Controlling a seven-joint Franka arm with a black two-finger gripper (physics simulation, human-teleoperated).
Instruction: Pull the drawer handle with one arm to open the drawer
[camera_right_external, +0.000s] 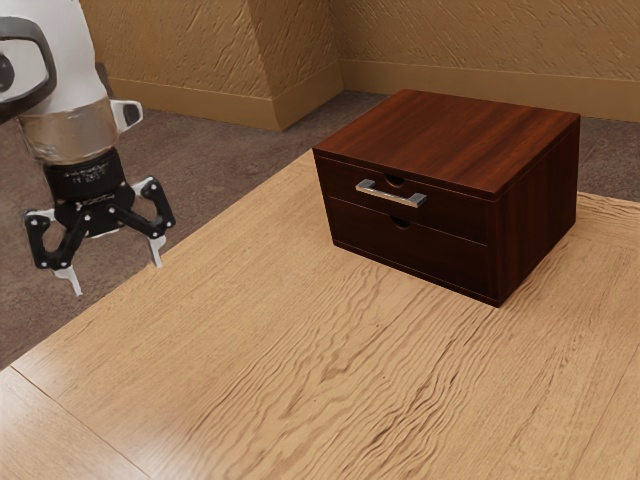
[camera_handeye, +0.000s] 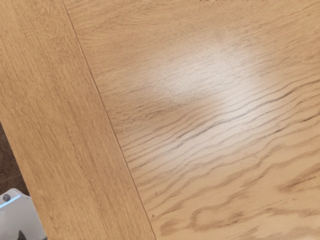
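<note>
Hovering gripper spread wide, empty; well apart from drawer handle; wrist lettering illegible

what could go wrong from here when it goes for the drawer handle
1. The open fingers hang far from the slim silver handle on the upper drawer and point down at the table. If they arrive badly turned, they may miss the bar or hit the drawer front.
2. Nothing visible anchors the cabinet, so a pull might drag the whole box.
</note>
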